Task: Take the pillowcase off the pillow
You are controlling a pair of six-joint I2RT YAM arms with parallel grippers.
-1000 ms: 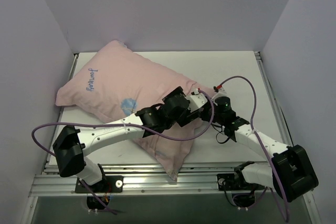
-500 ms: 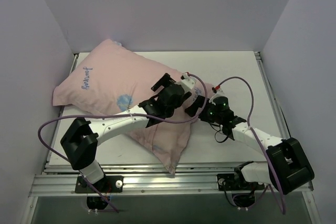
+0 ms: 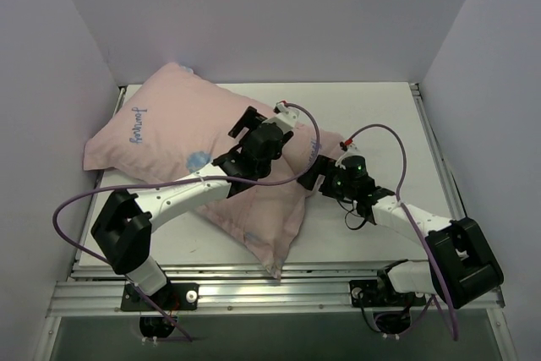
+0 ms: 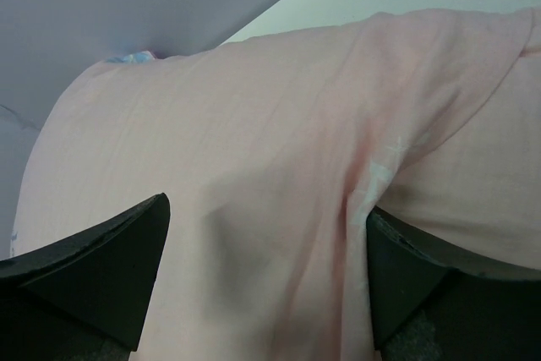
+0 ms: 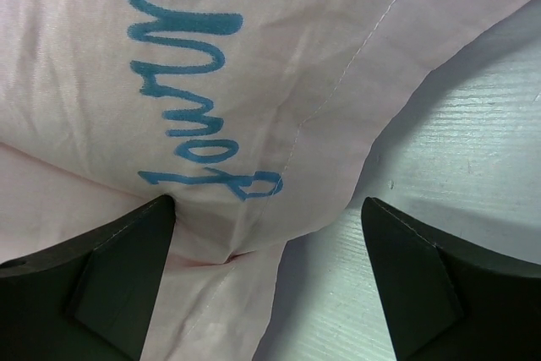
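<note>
The pillowcase, pale pink with blue script, lies slantwise from the back left corner to the front middle. It bulges with the pillow, which is hidden inside. My left gripper hovers open over the bulging middle. In the left wrist view pink cloth fills the space between the black fingertips, and nothing is pinched. At the cover's right edge my right gripper is open. Its wrist view shows the hemmed edge with blue lettering reaching partway between the fingers, against the left one but apart from the right.
White walls close in the table on the left, back and right. A metal rail runs along the near edge. Purple cables loop from both arms, one across the pillowcase's front part.
My left gripper has swung from the cover's right edge back and left over the middle of the pillow. The right gripper has sunk a little at that edge.
</note>
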